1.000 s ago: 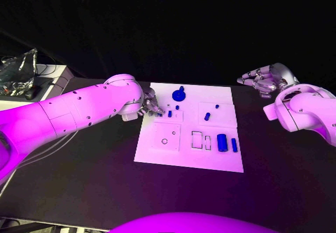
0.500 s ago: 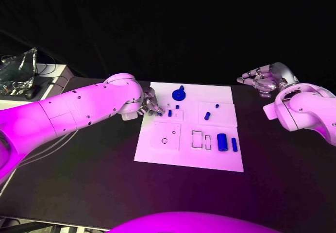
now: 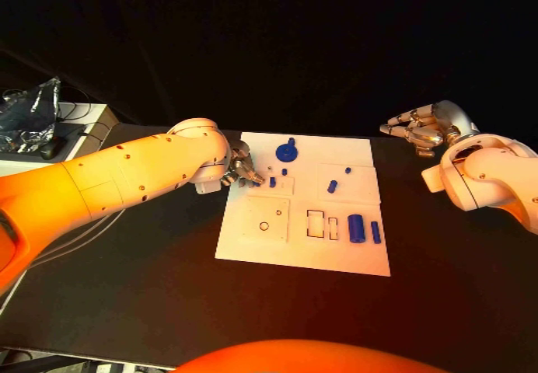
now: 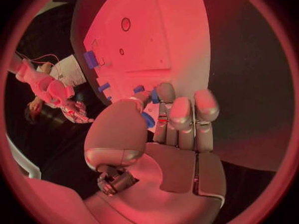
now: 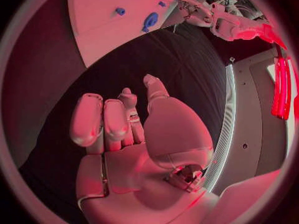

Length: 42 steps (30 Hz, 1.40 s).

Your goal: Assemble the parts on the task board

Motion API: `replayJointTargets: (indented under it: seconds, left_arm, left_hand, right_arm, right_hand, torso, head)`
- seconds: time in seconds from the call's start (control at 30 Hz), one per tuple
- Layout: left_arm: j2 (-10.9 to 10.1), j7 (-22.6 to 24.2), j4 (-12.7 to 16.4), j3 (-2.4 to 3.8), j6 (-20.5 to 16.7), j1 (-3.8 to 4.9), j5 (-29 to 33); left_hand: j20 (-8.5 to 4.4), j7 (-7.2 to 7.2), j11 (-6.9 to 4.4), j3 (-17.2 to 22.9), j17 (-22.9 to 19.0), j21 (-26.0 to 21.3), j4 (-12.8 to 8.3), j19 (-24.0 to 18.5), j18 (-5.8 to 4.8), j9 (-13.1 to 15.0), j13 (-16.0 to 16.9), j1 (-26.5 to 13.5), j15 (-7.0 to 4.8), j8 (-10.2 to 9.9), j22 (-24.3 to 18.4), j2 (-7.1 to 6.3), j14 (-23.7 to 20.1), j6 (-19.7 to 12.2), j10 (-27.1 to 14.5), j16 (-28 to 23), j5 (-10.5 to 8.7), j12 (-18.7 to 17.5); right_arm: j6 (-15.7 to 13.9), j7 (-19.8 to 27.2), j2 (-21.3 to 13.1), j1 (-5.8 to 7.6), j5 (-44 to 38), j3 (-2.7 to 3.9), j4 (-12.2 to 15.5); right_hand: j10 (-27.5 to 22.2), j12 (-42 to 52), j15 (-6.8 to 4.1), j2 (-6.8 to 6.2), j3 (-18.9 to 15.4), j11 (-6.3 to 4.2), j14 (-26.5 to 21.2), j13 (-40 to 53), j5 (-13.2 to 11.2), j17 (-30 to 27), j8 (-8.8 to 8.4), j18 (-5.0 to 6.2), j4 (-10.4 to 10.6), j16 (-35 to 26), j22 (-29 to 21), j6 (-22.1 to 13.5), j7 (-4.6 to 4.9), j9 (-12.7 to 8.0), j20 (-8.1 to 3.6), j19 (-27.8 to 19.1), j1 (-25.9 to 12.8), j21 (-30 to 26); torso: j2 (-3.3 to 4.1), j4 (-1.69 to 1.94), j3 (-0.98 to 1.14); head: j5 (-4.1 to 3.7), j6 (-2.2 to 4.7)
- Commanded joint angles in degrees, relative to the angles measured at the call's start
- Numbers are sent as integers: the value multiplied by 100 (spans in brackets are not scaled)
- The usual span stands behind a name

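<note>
White and jointed, the left arm (image 3: 112, 175) reaches in across the desk (image 3: 146, 287) to the near-left edge of the task board (image 3: 291, 256), its upper corner region. At its end the left hand (image 3: 241, 172) sits low over the board's edge, the fingers (image 4: 181, 117) lying side by side and curled, the thumb drawn in toward them. A small blue part (image 4: 148, 119) shows between the thumb and the fingers in the left wrist view; whether it is truly pinched or just lies beneath them I cannot tell.

Off the board's far right corner, the right hand (image 3: 420, 128) hovers over bare black desk, well apart from the board. Its fingers (image 5: 102, 119) are loosely curled and a little apart, holding nothing.

On the board lie the blue parts: a round knobbed piece (image 3: 287, 150) near the top edge, a small peg (image 3: 271, 182) just beside the left hand, a short peg (image 3: 332, 186) in the middle, a thick cylinder (image 3: 355, 228) and a thinner one (image 3: 375, 231) at the lower right.

Beyond the desk's left edge stands a pale side table (image 3: 68, 128) with cables and a crumpled clear bag (image 3: 28, 109); behind everything hangs darkness.
</note>
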Motion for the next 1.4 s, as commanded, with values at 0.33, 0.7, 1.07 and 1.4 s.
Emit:
replayJointTargets:
  seconds: [0.33, 0.7, 1.07, 1.4]
  left_arm:
    - [-4, 23, 36, -12, 109, -18, -51]
    - [-3, 10, -14, -15, -39, -18, 15]
    - [2, -13, -33, -16, -83, -17, 95]
    - [7, -20, -37, -17, -69, -16, 131]
  left_hand:
    - [39, 2, -3, 588, 16, -27, -546, -14, 65, 23, -21, -17, 1, 18, 410, 74, 32, -54, -3, 1, 12, 47]
    - [-29, 0, 0, 23, -76, -46, -324, -8, 43, -53, 18, -74, -1, -76, 389, 41, 27, -17, -51, -79, 9, 62]
    - [-209, -12, -3, -839, -121, -36, 109, 22, -66, -107, 53, -133, -20, -144, 381, 22, 19, 51, -38, -90, 31, 47]
    - [-243, -8, 1, -1342, -135, -31, 259, 30, -91, -102, 68, -55, -24, -153, 385, 34, 16, 75, -34, -87, 29, 35]
  right_arm:
    - [54, 52, 7, -2, -31, 2, 2]
    - [44, 59, 5, -2, -31, 2, 7]
    - [41, 60, 0, -2, -31, 2, 13]
    - [40, 60, -13, -2, -31, 2, 22]
  right_hand:
    - [-19, -25, -25, 1, 10, -29, 0, -2, 21, -5, -37, 31, -21, -27, 848, 2, 40, -6, -49, 224, -23, -32]
    - [-19, -25, -25, 1, 10, -29, 0, -2, 21, -5, -37, 31, -21, -27, 848, 2, 40, -6, -49, 224, -23, -32]
    - [-19, -25, -25, 1, 10, -29, 0, -2, 21, -5, -37, 31, -21, -27, 848, 2, 40, -6, -49, 224, -23, -32]
    - [-19, -25, -25, 1, 10, -29, 0, -2, 21, -5, -37, 31, -21, -27, 848, 2, 40, -6, -49, 224, -23, -32]
  torso:
    - [4, 0, -1]
    - [3, 0, 1]
    - [5, -5, 4]
    - [2, -4, 2]
  head:
    - [-4, 3]
    - [3, 3]
    - [0, 4]
    - [-2, 0]
